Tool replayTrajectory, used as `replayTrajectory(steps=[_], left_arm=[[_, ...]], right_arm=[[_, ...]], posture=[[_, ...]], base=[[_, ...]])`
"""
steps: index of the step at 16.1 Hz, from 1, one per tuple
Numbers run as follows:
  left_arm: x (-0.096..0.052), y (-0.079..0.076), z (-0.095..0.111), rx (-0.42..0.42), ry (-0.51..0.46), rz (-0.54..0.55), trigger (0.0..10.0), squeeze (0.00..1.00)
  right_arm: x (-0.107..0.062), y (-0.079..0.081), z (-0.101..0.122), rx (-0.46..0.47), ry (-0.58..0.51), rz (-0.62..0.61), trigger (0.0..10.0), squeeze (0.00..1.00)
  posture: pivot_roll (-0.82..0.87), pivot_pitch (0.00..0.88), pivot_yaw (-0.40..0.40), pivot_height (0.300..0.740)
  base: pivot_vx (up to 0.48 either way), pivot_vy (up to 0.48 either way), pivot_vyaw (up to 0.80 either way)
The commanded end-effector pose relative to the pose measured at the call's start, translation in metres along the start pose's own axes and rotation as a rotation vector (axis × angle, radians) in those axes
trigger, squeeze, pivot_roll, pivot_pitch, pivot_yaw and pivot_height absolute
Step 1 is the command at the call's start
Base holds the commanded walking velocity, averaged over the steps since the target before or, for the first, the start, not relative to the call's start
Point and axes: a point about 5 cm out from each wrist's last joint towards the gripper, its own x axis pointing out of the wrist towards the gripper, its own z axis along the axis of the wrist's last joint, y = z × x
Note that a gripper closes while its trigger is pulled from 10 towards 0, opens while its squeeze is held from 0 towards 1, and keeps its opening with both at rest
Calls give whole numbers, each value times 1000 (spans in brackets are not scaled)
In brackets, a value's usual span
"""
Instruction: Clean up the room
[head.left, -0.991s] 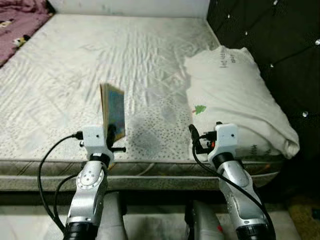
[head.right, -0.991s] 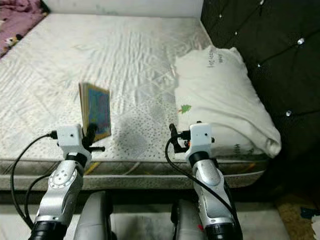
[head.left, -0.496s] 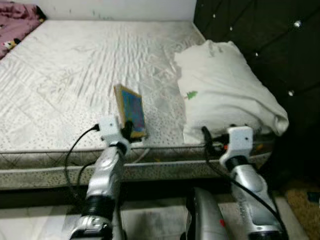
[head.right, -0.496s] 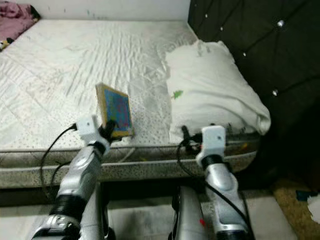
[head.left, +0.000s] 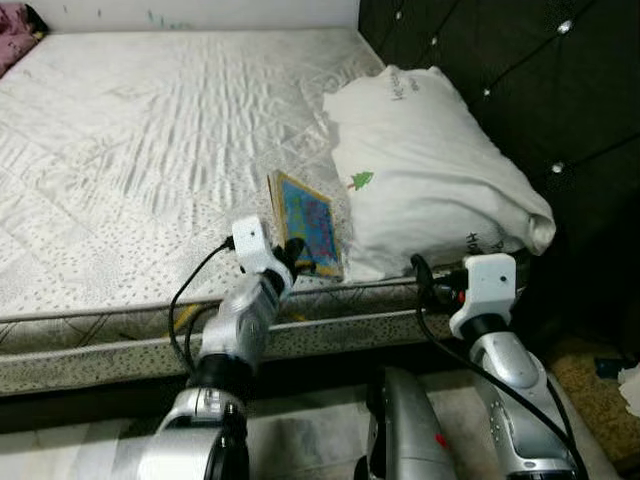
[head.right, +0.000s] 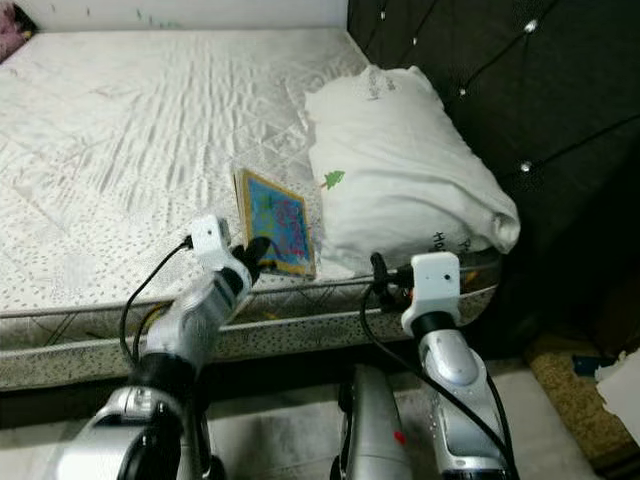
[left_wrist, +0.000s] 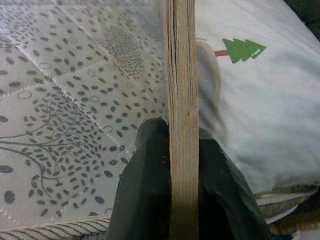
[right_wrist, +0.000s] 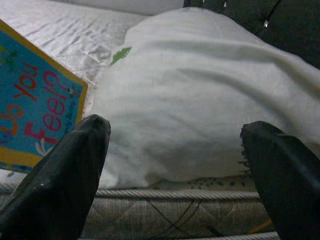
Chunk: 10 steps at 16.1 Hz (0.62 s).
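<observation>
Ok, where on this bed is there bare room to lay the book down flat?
The mattress is open across everything to the robot's left of the book, back to the wall. It is crowded on the right: the pillow lies against the dark headboard, and the book held upright in the left gripper stands right beside it.

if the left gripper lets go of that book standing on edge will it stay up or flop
Probably tips: the book stands on a narrow edge atop the soft mattress. It looks stiff, since thick board pages show between the left gripper's fingers. It might lean against the pillow.
</observation>
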Motion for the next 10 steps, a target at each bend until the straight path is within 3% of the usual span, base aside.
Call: replayTrajectory(steps=[1,2,5,8,10], left_arm=[[6,-15,-18,-72,117,-16,10000,0],[7,-14,-18,-121,153,-10,10000,0],[8,-15,-12,-161,192,-41,10000,0],[8,-42,-13,-179,236,-156,10000,0],[9,-41,-14,-170,241,-145,10000,0]], right_arm=[[-2,-3,6,-15,-13,-2,10000,0],[-3,-5,6,-21,-10,-4,10000,0],[-5,-6,7,-29,-5,-5,10000,0],[-4,-6,6,-33,0,-3,10000,0],[-3,-5,7,-34,0,-2,10000,0]], posture=[[-140,56,-45,518],[-143,59,-48,518],[-144,62,-51,518],[-140,61,-53,518],[-144,58,-51,518]], base=[[0,0,0],[0,0,0],[0,0,0],[0,0,0],[0,0,0]])
